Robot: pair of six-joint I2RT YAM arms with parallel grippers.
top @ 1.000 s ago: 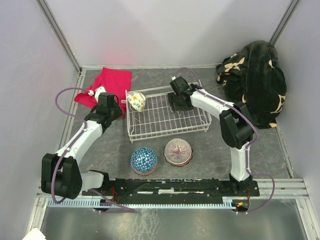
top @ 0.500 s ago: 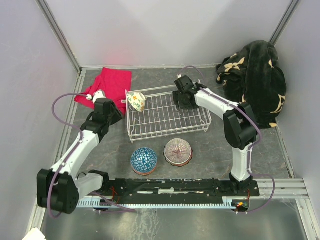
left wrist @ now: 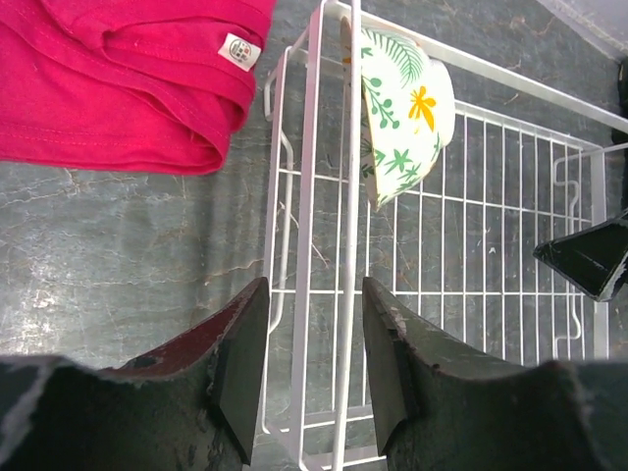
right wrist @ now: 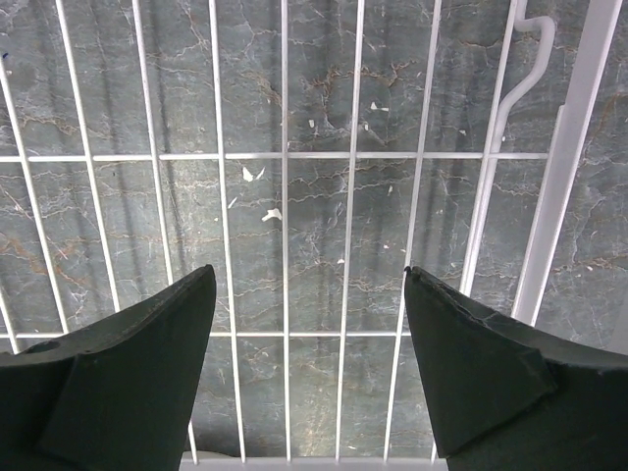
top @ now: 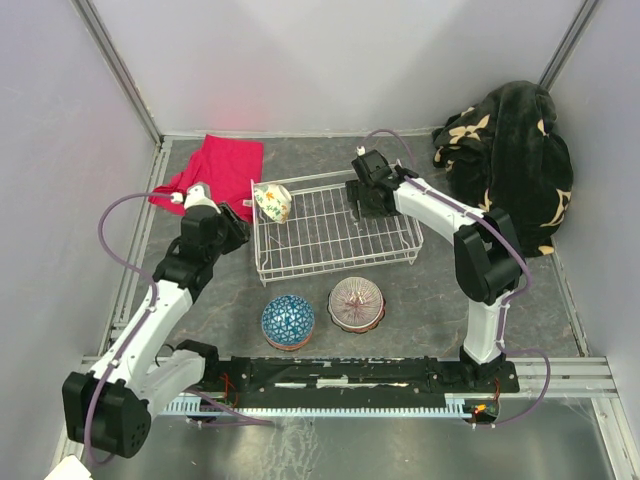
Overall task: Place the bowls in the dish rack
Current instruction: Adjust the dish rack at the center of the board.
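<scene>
Left gripper (left wrist: 309, 368) hangs spread and empty astride the left wall of the dish rack (top: 340, 268), right gripper (right wrist: 309, 363) spread over its floor, both seemingly free for the blue bowl (top: 288, 320) and pink bowl (top: 356, 303) just in front, while the floral bowl (top: 272, 203) leans propped in its far-left corner.

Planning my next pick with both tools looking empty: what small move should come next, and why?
Probably bring the left tool onto the dish rack's left rim to grip it. It is open and empty at the dish rack left rim; only the floral bowl is loaded, while the blue one and the pink bowl sit on the table in front. The right tool hangs open over the rack floor.
</scene>
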